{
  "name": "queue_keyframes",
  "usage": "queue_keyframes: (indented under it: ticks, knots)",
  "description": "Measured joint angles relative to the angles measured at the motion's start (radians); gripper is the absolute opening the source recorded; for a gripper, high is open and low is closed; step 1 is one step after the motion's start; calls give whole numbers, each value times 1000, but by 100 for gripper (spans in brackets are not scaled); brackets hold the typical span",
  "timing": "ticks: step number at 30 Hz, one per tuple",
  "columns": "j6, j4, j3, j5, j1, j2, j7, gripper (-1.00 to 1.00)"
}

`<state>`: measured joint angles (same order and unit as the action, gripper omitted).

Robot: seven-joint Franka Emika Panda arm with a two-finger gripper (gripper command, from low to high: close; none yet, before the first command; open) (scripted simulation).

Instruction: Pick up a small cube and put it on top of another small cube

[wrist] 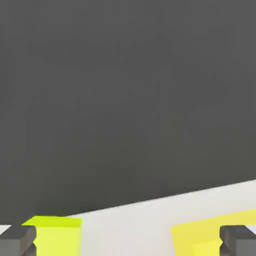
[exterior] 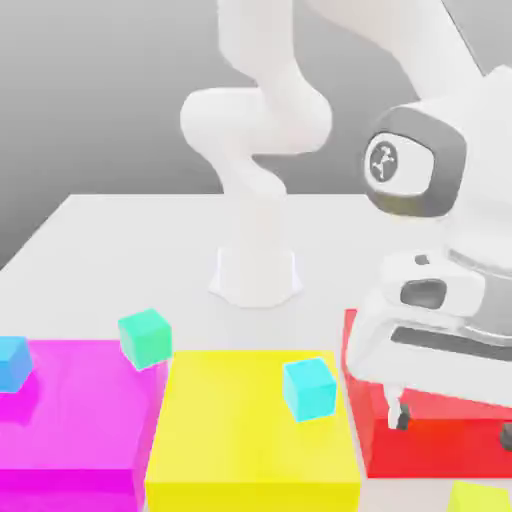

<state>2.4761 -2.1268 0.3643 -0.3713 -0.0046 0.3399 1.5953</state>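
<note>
Your gripper hung low over the red block at the exterior view's right, its two dark fingertips spread wide apart with nothing between them. In the hand view those same fingers stood at opposite edges, released and empty.

The lime cube you were after sat on the white table at the bottom edge of the exterior view, just in front of the red block and below the gripper. From the hand view you could see a lime-yellow cube face beside one finger and another yellow-green surface near the other; I cannot tell which of these was the small cube.

The teal-green cube rested at the back corner of the magenta block, tilted, close to the seam with the large yellow block. A cyan cube stood on the yellow block's far right part, and a sky-blue cube sat on the magenta block at the exterior view's left edge. The three flat blocks lay side by side in a row, each bearing at most two cubes.
</note>
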Motion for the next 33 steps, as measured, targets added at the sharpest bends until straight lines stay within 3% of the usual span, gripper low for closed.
queue_keyframes:
  ticks: [5, 8, 9, 15, 19, 33]
  knots:
    - [60, 20, 19, 39, 33, 138, 55, 0]
    - [137, 45, -26, -3, 74, 247, 94, 0]
    - [156, 52, -39, -15, 85, 273, 103, -100]
    - [168, 55, -46, -20, 91, 286, 107, -100]
    - [88, 28, 5, 42, 53, 178, 65, -100]
    - [-71, -277, -158, 85, -159, -239, 47, -100]
